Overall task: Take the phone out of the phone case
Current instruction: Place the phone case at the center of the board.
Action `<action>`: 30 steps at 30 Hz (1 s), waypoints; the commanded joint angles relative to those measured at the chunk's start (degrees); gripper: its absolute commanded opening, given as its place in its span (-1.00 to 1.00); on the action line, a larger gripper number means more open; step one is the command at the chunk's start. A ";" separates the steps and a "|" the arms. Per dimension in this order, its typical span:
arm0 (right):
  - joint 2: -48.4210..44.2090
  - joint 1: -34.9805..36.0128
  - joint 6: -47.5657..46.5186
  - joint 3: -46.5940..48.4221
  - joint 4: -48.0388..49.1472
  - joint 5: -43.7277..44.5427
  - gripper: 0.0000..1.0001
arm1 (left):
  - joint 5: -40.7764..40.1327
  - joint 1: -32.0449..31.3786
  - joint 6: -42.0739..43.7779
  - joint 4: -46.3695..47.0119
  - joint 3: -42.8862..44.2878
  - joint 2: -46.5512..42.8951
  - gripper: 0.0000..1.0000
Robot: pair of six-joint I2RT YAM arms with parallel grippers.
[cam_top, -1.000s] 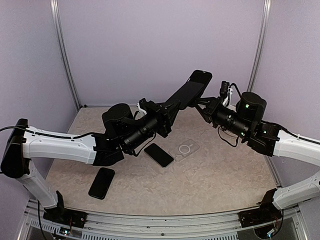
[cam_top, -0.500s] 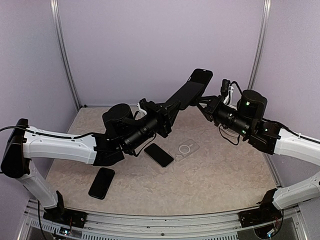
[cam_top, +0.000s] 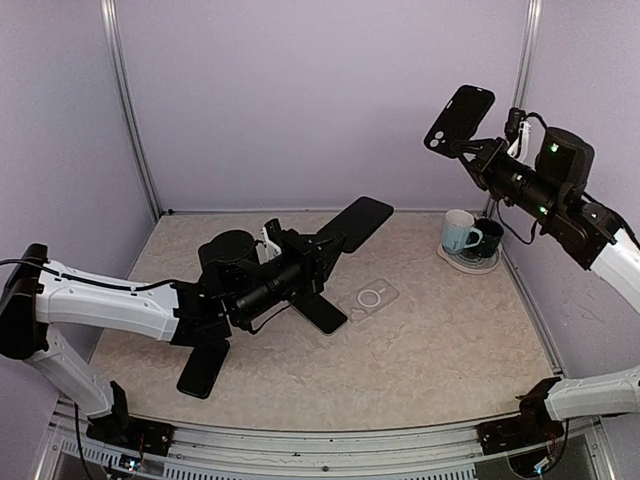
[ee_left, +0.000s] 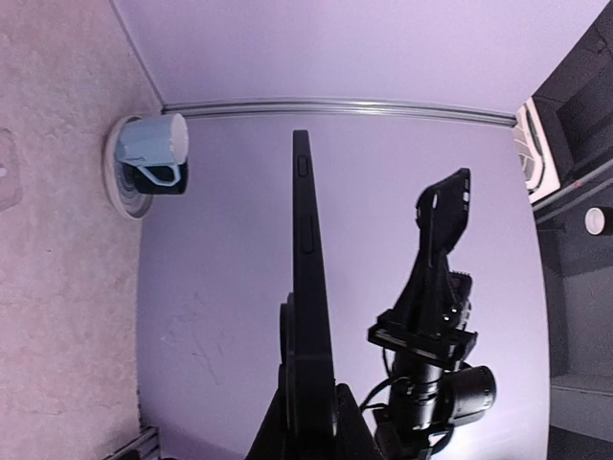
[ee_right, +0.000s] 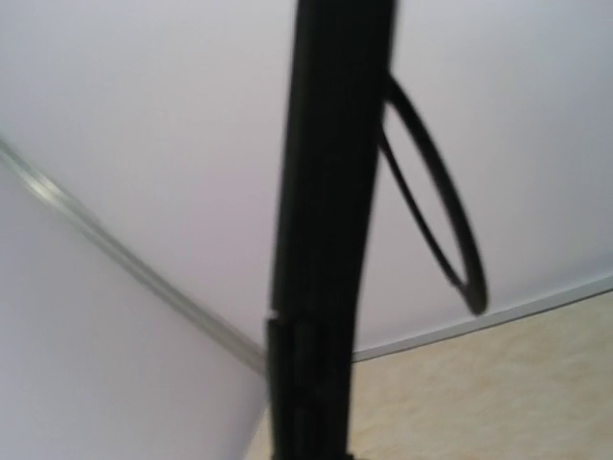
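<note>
— Is the phone (cam_top: 355, 222) out?
— Yes. My left gripper (cam_top: 324, 243) is clamped on the bare phone over the bench's (cam_top: 450, 340) far middle. My right gripper (cam_top: 478, 150) pinches the empty case (cam_top: 460, 116) high near the far right corner. Only setting down remains, I'd say.

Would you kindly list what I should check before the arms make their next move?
1. Phone fully out of the case: ok, they are apart.
2. Left gripper shut on the phone: ok.
3. Right gripper shut on the case: ok, held high.
4. Pale mug away from both arms: ok.
5. Phone unscratched: cannot tell.
</note>
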 commanded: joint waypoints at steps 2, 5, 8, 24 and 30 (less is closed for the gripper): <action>-4.73 -4.14 -4.70 -1.41 -13.52 -0.49 -1.00 | -5.10 0.91 8.37 -5.82 -2.77 -9.18 -1.00; -6.93 -4.50 -4.36 -5.13 -17.83 -2.88 -1.00 | -7.69 1.55 13.00 -11.61 -3.72 -14.07 -1.00; -8.23 -4.59 -3.96 -9.16 -21.99 -6.29 -1.00 | -8.75 3.00 17.12 -19.49 -3.89 -18.32 -1.00; -15.92 -4.59 2.40 -39.35 -16.66 -27.97 -1.00 | 21.93 34.92 36.32 -34.55 -16.69 -29.95 -1.00; -14.19 -4.59 2.60 -45.10 -12.17 -34.26 -1.00 | 35.67 42.39 43.89 -30.30 -15.54 -23.30 -1.00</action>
